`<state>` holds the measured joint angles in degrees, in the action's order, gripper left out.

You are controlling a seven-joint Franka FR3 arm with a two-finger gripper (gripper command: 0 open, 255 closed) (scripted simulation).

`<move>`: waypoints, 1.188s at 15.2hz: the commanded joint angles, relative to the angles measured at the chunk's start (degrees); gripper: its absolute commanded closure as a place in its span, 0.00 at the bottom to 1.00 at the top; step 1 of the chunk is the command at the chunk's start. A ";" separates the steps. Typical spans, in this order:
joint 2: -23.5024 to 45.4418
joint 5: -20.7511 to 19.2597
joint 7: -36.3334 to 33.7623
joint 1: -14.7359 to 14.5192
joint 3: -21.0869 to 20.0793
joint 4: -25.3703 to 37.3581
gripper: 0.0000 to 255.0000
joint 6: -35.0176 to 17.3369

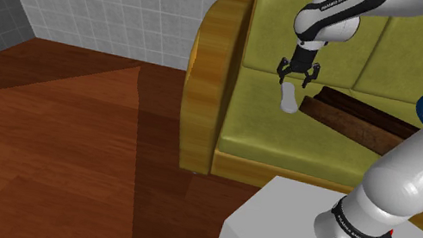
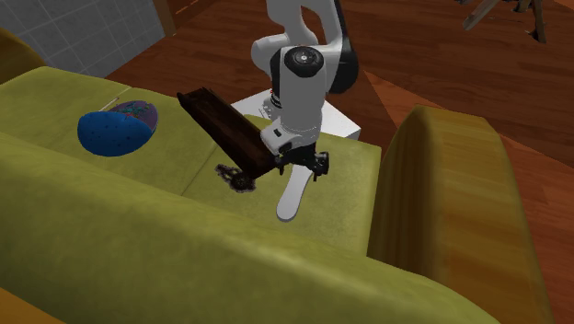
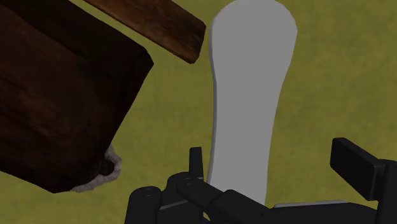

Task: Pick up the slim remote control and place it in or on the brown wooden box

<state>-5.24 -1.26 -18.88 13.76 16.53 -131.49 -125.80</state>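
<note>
Slim white remote control, waisted in the middle (image 1: 289,97), lies on the olive-green sofa seat cushion (image 1: 256,128), just beside the end of the long dark-brown wooden box (image 1: 357,124). The all-black two-finger gripper (image 1: 298,71) hangs right over the remote, fingers apart, nothing clamped. How far above it is hard to judge.

In the wrist view the remote (image 3: 245,95) runs out from between the fingers (image 3: 196,162) but sits closer to one. The other is well clear, so the gripper (image 3: 270,153) is off-centre.

Step in hand: the grasp. Probably best to:
- nudge sideways until the remote is centred
- drop until the pads flank its thin edges
- close across the narrow waist
- lift straight up, because the box corner (image 3: 143,60) is close, then carry it over the box
</note>
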 commanded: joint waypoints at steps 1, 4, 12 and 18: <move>2.07 0.83 0.03 0.41 0.57 -0.35 0.00 -2.18; 3.45 1.34 0.40 0.40 0.62 -1.39 0.00 -4.53; 5.23 2.07 0.93 0.39 0.64 -2.48 0.00 -7.33; 5.23 2.06 0.93 0.39 0.64 -2.48 1.00 -7.32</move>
<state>-0.02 0.83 -17.96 14.13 17.14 -133.94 -133.14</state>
